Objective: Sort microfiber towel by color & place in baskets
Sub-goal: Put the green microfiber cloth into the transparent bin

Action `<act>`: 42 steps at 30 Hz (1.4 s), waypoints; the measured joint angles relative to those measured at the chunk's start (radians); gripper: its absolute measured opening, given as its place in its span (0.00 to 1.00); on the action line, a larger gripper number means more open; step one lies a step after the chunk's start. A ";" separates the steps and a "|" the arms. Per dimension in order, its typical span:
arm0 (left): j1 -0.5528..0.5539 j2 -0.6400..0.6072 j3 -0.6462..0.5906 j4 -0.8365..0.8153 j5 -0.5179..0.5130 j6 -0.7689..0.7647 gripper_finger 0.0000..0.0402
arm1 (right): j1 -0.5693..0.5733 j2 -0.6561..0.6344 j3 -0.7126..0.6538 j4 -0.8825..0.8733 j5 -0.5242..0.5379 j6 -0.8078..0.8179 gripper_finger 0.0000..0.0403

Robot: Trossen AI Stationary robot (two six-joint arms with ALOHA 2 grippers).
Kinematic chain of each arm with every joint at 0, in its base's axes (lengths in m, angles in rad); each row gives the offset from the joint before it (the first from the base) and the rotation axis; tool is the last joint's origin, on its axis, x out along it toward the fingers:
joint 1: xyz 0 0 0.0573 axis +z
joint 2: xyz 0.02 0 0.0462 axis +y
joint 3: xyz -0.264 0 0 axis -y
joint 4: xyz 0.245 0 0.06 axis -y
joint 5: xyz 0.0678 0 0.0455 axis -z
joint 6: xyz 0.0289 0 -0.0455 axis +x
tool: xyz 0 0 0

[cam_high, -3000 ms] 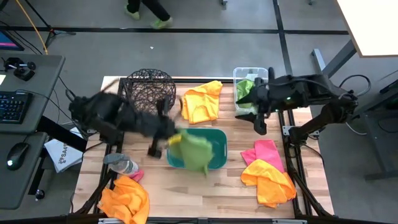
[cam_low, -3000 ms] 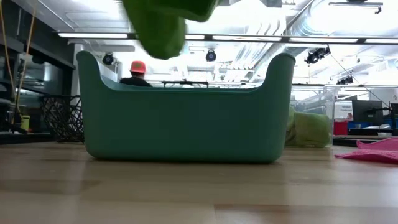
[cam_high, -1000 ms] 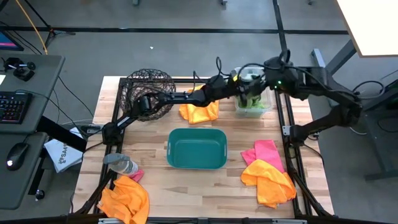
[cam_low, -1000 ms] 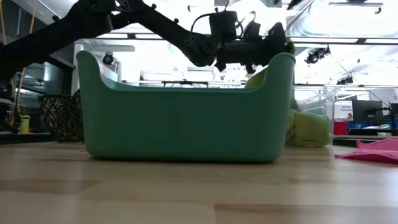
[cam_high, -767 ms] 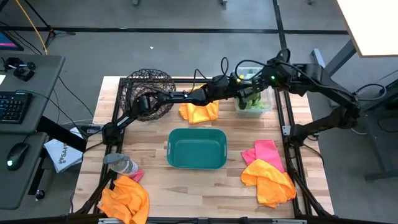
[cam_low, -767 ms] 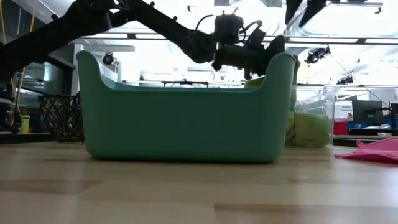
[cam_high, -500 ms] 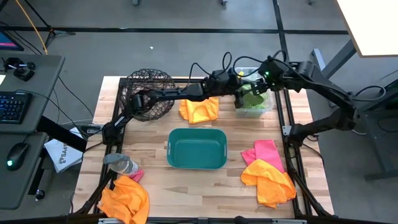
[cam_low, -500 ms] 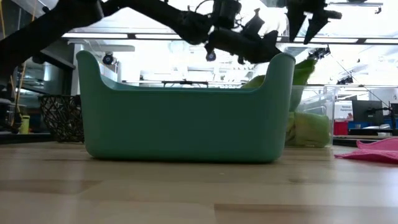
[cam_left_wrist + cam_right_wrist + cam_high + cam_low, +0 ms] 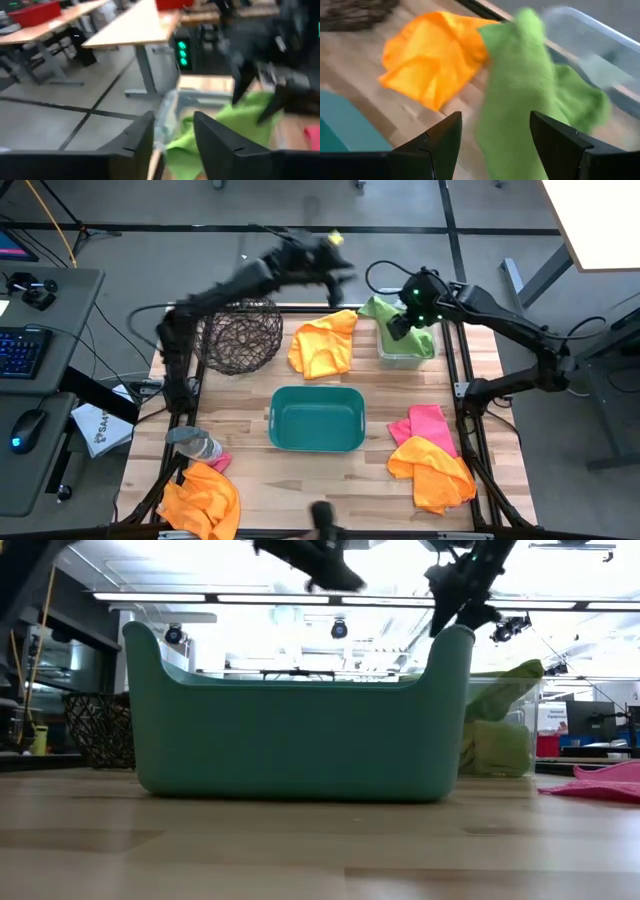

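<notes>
A lime green towel (image 9: 377, 310) lies draped over the left rim of the clear bin (image 9: 410, 361), on more green cloth inside; the low view shows it too (image 9: 502, 688). My right gripper (image 9: 399, 322) hovers open at this towel (image 9: 520, 90), fingers either side (image 9: 495, 120). My left gripper (image 9: 337, 262) is raised beyond the table's far edge, open and empty (image 9: 172, 117), facing the bin (image 9: 167, 107). An orange towel (image 9: 322, 344) lies flat between the wire basket (image 9: 240, 330) and the bin. The teal tub (image 9: 276, 420) sits mid-table. My right gripper comes slanting down from the table's right onto the green towel's draped part (image 9: 512, 107). Its open fingers stand on either side of the cloth, and I cannot tell whether they touch it.
A pink towel (image 9: 428, 423) and an orange one (image 9: 437, 472) lie near the right edge. Another orange towel (image 9: 200, 500) lies at the near left corner, beside a clear bottle (image 9: 194, 444) resting on a bit of pink cloth (image 9: 219, 463).
My left gripper let go of the green towel at the clear bin, then swung up and back toward the far left. The towel stayed, draped over the bin's left rim. My right gripper moved from over the bin toward the draped towel.
</notes>
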 joint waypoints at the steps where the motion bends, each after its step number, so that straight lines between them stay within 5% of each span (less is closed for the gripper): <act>1: 0.021 -0.040 -0.028 0.009 0.020 -0.023 0.23 | -0.004 0.005 -0.014 0.022 -0.017 -0.023 0.56; 5: 0.061 -0.207 -0.188 0.101 0.082 -0.069 0.03 | -0.019 0.040 -0.046 0.029 -0.030 -0.108 0.50; 9: 0.059 -0.379 -0.406 0.240 0.098 -0.116 0.01 | -0.034 0.071 -0.056 0.003 -0.058 -0.214 0.30; 13: 0.029 -0.543 -0.637 0.389 0.106 -0.197 0.00 | -0.069 0.104 -0.057 -0.049 -0.215 -0.334 0.04; 21: -0.036 -0.831 -0.967 0.597 -0.028 -0.379 0.00 | -0.086 0.179 -0.057 -0.053 -0.237 -0.544 0.01; 32: -0.095 -0.981 -1.038 0.608 -0.137 -0.396 0.00 | -0.159 0.365 -0.057 -0.021 0.073 -0.535 0.00; 42: -0.109 -1.051 -1.038 0.607 -0.137 -0.395 0.00 | -0.220 0.499 -0.057 0.012 -0.062 -0.472 0.00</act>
